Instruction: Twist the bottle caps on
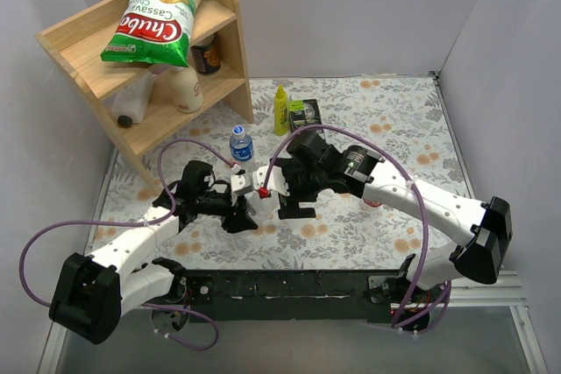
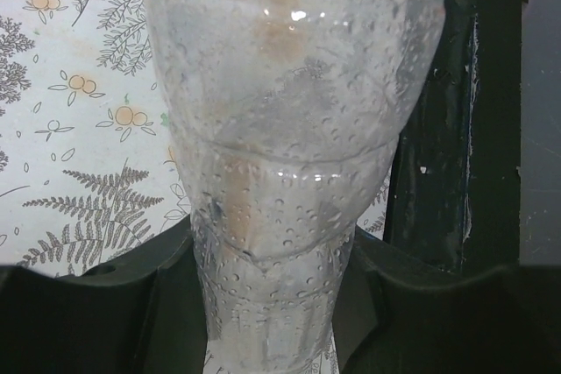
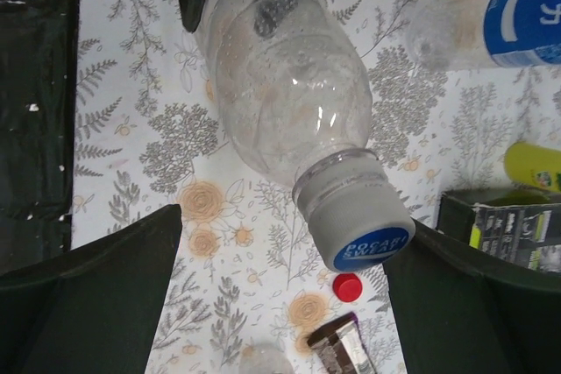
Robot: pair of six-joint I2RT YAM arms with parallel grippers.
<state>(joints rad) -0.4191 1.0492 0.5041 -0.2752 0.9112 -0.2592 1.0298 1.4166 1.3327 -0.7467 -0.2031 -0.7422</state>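
An unlabelled clear bottle (image 2: 289, 129) is tilted neck up above the table, with my left gripper (image 2: 272, 321) shut on its body. In the top view this bottle (image 1: 243, 184) points right from the left gripper (image 1: 237, 194). A grey cap with a blue top (image 3: 361, 223) sits on its neck. This cap is between the fingers of my open right gripper (image 3: 294, 227), close to the right finger (image 3: 473, 304) and apart from the left one. A red cap (image 3: 347, 286) lies loose on the table beyond. A blue-labelled bottle (image 1: 242, 144) stands behind.
A yellow squeeze bottle (image 1: 280, 109) and a dark box (image 1: 307, 113) stand at the back. A wooden shelf (image 1: 223, 37) with a chips bag (image 1: 158, 19) fills the back left. A foil wrapper (image 3: 337, 348) lies near the red cap. The table's black front edge (image 2: 438, 172) is close.
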